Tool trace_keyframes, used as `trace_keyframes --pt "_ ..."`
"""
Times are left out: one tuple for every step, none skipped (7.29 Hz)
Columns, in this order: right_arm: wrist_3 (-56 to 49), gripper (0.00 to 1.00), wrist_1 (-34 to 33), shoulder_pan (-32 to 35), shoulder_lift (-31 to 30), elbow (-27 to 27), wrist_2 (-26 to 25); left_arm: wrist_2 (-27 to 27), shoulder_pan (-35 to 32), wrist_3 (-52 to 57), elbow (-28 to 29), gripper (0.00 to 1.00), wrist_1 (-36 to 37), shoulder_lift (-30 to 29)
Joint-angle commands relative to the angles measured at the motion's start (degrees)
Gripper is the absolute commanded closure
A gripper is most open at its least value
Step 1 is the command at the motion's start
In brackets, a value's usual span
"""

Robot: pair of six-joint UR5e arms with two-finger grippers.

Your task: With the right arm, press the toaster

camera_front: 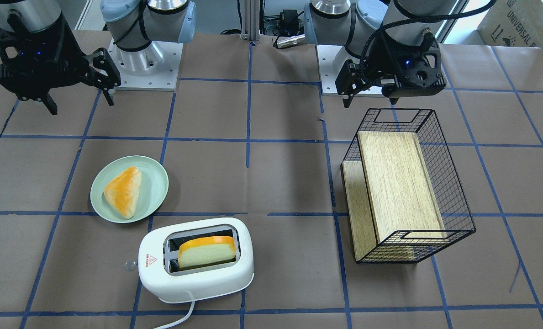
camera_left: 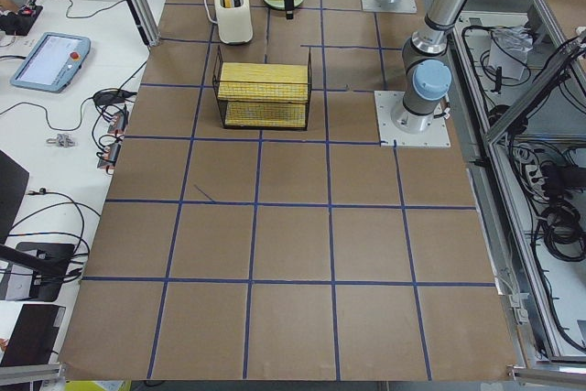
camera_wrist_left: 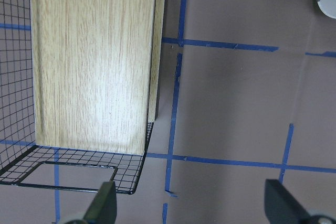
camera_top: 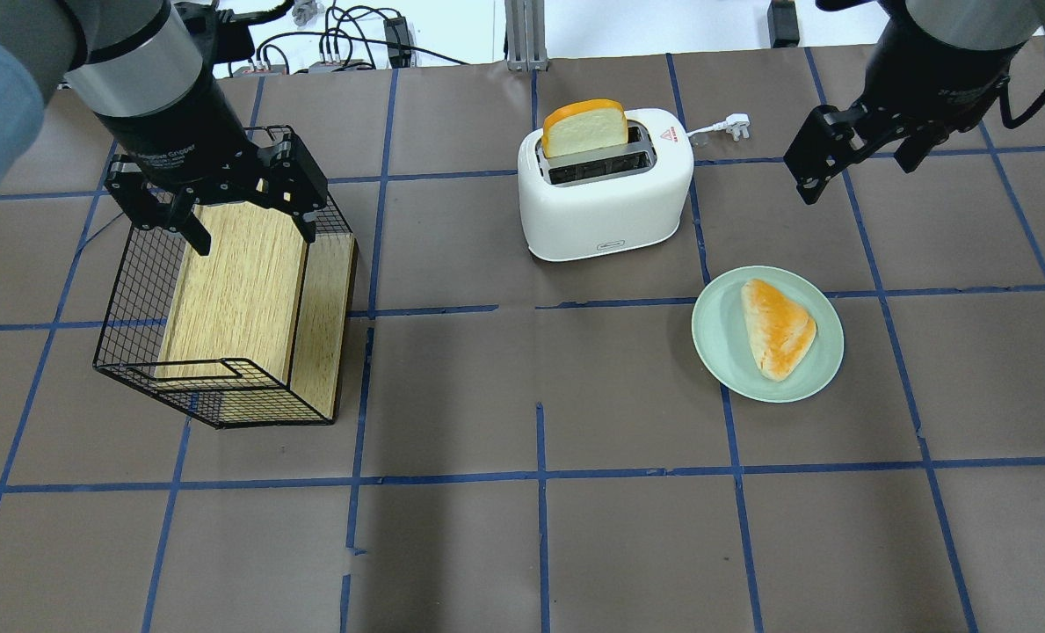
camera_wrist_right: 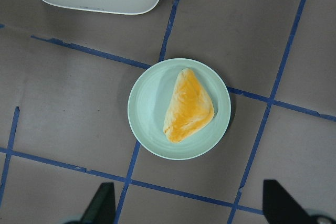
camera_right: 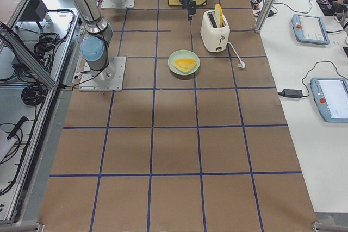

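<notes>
While apart, right gripper (camera_top: 854, 180) and toaster (camera_top: 605, 198)

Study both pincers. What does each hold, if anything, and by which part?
Nothing is held. The right pincer hangs open and empty, apart from the toaster; the left pincer hangs open and empty over the wire basket.

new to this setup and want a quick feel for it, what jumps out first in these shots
The white toaster, far from the robot with a bread slice sticking up from one slot, catches the eye first. Nearer the robot on its right sits a green plate holding a triangular orange pastry, the open right gripper hovering nearby. On its left, a black wire basket with a wooden board lies near the open left gripper.
</notes>
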Motion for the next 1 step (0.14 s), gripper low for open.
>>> trace_keyframes --pt "0.0 0.0 0.2 0.1 0.2 -0.3 -0.1 0.0 0.0 0.0 0.0 0.0 0.0 0.0"
